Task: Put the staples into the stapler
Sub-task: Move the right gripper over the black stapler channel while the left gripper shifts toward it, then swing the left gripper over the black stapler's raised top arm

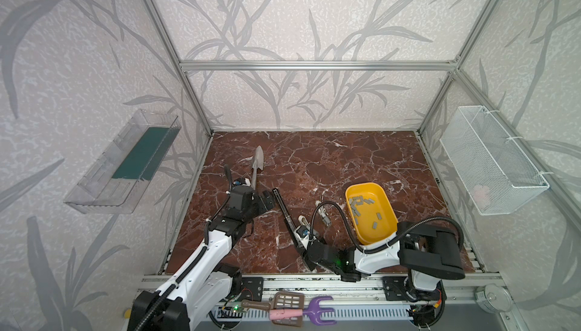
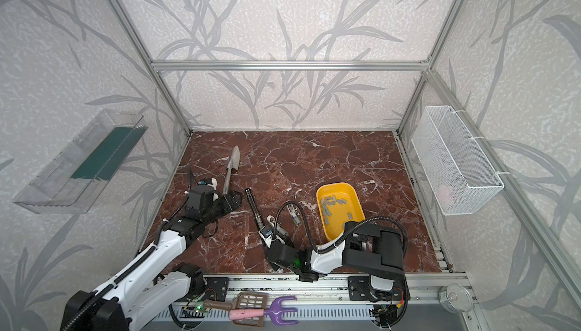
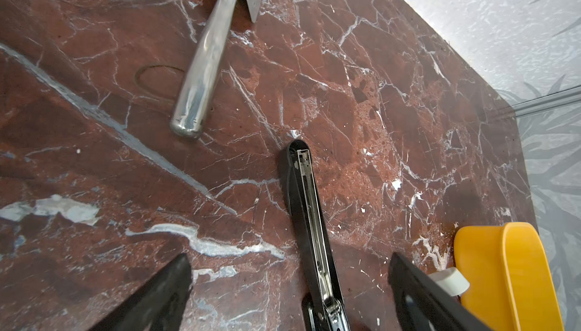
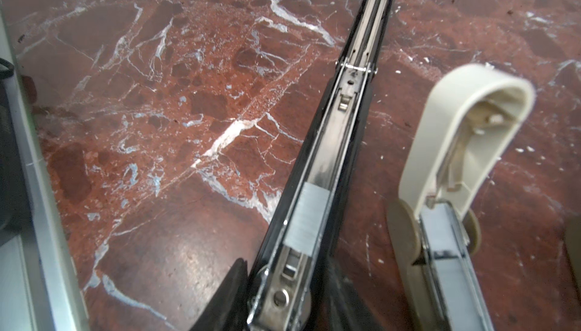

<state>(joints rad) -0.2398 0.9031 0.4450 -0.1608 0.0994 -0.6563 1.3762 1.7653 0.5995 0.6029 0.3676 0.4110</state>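
The black stapler (image 1: 283, 210) lies opened out flat on the marble table, its silvery rail (image 4: 355, 109) facing up. One grey strip of staples (image 4: 309, 219) sits in the rail near my right gripper (image 4: 286, 266), whose fingers are closing around the stapler's near end. My left gripper (image 3: 289, 258) hovers open over the stapler's (image 3: 309, 203) far half, fingers wide apart on either side and touching nothing. Several more staples (image 1: 361, 202) lie loose in the yellow tray (image 1: 364, 184).
A grey metal trowel (image 1: 256, 169) lies behind my left gripper (image 1: 266, 200). A cream-white stapler (image 4: 456, 143), also opened, lies close beside the black one. A clear wall bin (image 1: 125, 162) and a white mesh basket (image 1: 490, 162) hang at the sides.
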